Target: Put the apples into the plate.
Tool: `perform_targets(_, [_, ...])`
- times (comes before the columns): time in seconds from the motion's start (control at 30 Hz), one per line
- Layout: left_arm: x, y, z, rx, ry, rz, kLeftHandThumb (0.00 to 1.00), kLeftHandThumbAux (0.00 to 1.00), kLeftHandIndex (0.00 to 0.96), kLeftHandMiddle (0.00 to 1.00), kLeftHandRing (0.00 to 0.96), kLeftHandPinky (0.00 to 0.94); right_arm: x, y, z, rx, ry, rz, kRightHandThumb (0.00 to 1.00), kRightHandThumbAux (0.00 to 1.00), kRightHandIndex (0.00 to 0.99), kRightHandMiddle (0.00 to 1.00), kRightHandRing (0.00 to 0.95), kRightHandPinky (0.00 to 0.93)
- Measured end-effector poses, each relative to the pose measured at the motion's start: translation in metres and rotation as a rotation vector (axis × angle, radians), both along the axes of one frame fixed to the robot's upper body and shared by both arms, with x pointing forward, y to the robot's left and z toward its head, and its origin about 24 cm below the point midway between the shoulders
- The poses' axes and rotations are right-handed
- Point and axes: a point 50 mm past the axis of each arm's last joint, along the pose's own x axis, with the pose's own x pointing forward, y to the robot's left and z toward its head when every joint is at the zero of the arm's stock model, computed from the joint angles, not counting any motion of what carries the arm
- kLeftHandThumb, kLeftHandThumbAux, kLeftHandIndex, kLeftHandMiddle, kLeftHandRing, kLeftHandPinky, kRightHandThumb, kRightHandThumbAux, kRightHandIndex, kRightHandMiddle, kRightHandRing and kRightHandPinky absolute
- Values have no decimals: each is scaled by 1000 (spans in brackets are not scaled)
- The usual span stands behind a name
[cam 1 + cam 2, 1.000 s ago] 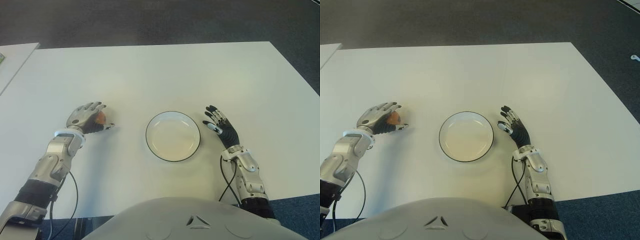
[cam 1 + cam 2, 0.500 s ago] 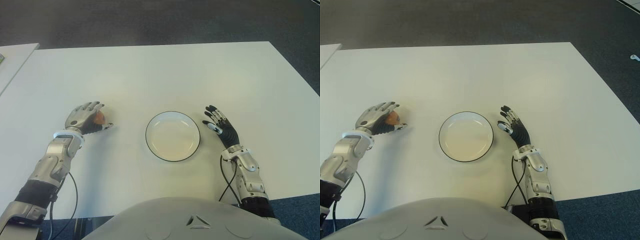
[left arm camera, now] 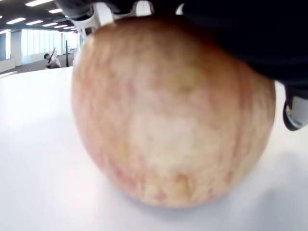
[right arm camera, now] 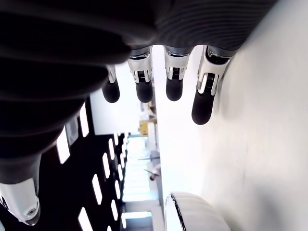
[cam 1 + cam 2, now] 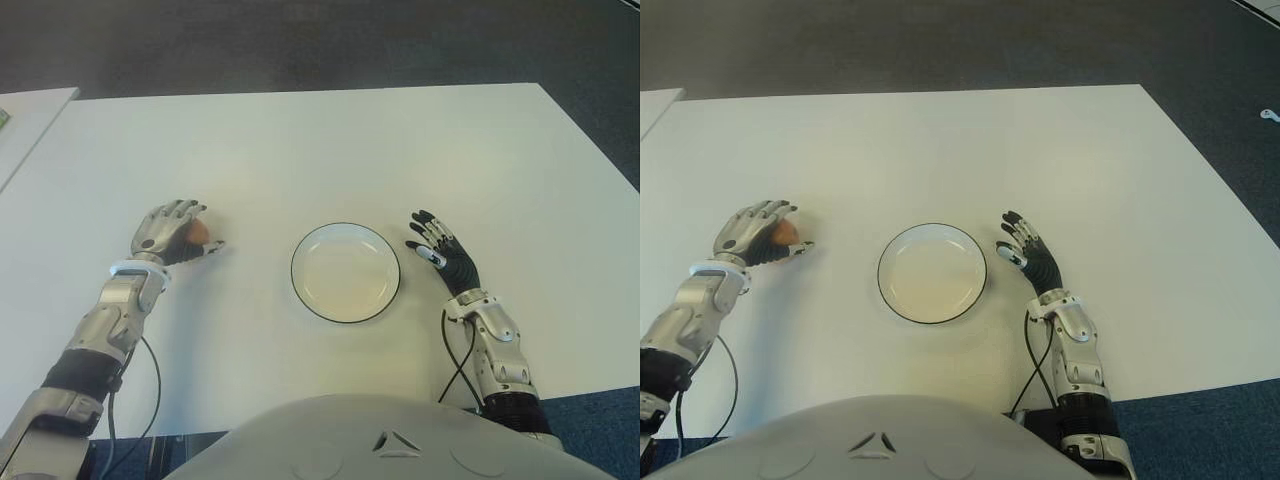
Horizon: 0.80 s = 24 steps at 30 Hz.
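An apple (image 5: 197,232) is between the left hand's open fingers and thumb toward the left edge of the white counter (image 5: 330,150), with the fingers (image 5: 185,208) still nearly straight beside it; in the left wrist view the apple (image 3: 173,115) is seen resting on the counter. The plate (image 5: 346,272) is set near the middle of the counter's near edge. The right hand (image 5: 443,255) is shown just right of the plate, its fingers (image 4: 201,101) spread and holding nothing.
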Motion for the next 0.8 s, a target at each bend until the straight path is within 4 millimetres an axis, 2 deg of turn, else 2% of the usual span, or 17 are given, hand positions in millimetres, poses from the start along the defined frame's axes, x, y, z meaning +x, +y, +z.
perform_targets(0.2, [3, 7, -8, -9, -38, 25, 506, 425, 314, 397, 390, 442, 0, -4, 1, 11, 7, -14, 123, 611, 0, 52, 52, 53])
perform_targets(0.37, [5, 11, -11, -11, -57, 49, 582, 448, 364, 494, 490, 539, 0, -7, 1, 17, 12, -22, 124, 612, 0, 53, 52, 53])
perform_targets(0.4, [5, 12, -12, -12, -60, 52, 630, 534, 387, 520, 515, 548, 0, -7, 2, 18, 13, -23, 128, 613, 0, 53, 53, 58])
perform_targets(0.47, [5, 13, -14, -13, -72, 55, 673, 609, 407, 545, 541, 545, -1, -8, 1, 25, 19, -26, 133, 614, 1, 54, 54, 63])
perform_targets(0.5, [5, 13, -15, -11, -77, 56, 682, 625, 411, 550, 547, 543, -1, -8, 1, 31, 22, -28, 135, 614, 1, 53, 55, 65])
perform_targets(0.57, [6, 14, -17, -5, -88, 64, 775, 648, 406, 536, 561, 501, -1, -9, 1, 44, 26, -31, 141, 613, 1, 54, 58, 73])
perform_targets(0.8, [7, 16, -20, 18, -97, 102, 835, 665, 411, 498, 530, 435, -5, -13, 2, 49, 29, -45, 135, 598, 23, 80, 78, 96])
